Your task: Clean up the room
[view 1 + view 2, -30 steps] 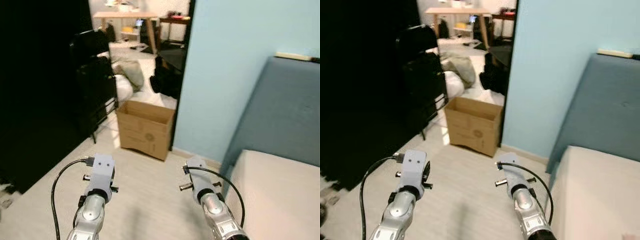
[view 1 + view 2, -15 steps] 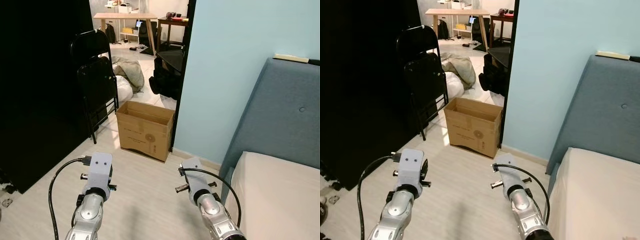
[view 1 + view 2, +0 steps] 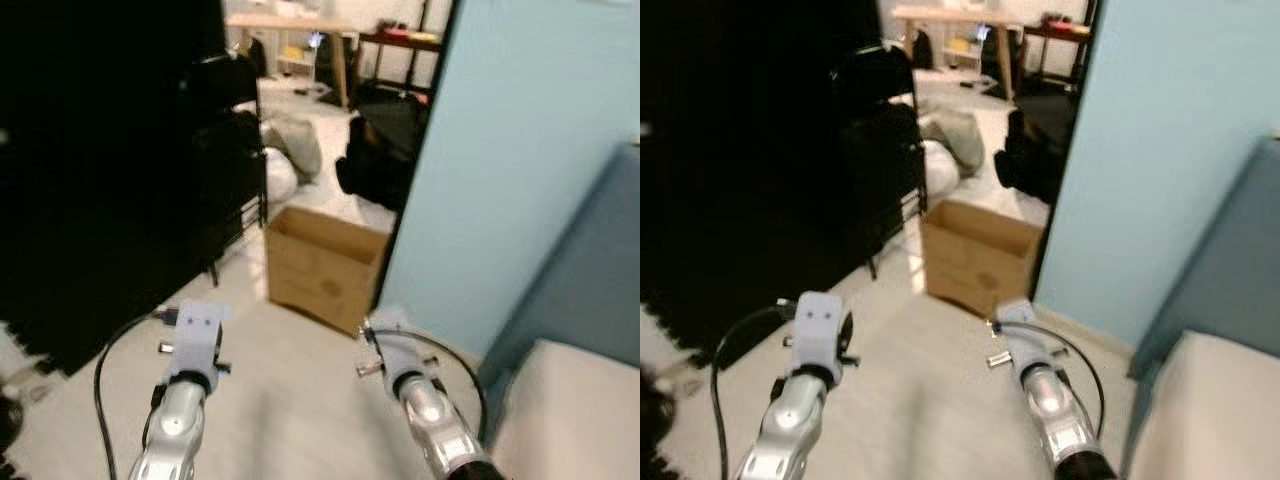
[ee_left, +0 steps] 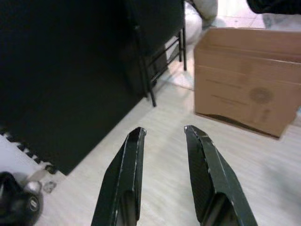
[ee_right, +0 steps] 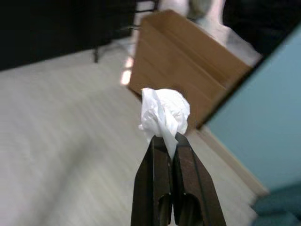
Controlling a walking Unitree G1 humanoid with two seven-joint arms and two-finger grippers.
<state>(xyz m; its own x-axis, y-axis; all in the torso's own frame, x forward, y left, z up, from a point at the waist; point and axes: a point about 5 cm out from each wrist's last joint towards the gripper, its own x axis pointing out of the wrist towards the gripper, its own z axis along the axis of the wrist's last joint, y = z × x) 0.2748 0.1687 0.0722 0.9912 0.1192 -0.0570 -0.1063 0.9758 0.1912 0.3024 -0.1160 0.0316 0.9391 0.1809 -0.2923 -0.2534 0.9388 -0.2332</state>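
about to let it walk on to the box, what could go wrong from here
The right gripper pinches only a corner of the crumpled white tissue, so the wad could slip out while walking. The cardboard box sits on the floor between the folding chair and the blue wall, so the approach is narrow and an arm might clip either. The head views are blurred, so aiming the drop may be off.

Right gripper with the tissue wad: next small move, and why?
Probably keep walking toward the cardboard box until the wad can be dropped in. The right gripper is shut on a crumpled white tissue, and the box stands open-topped on the floor ahead, beside the blue wall, not yet under the gripper. The left gripper is open and empty.
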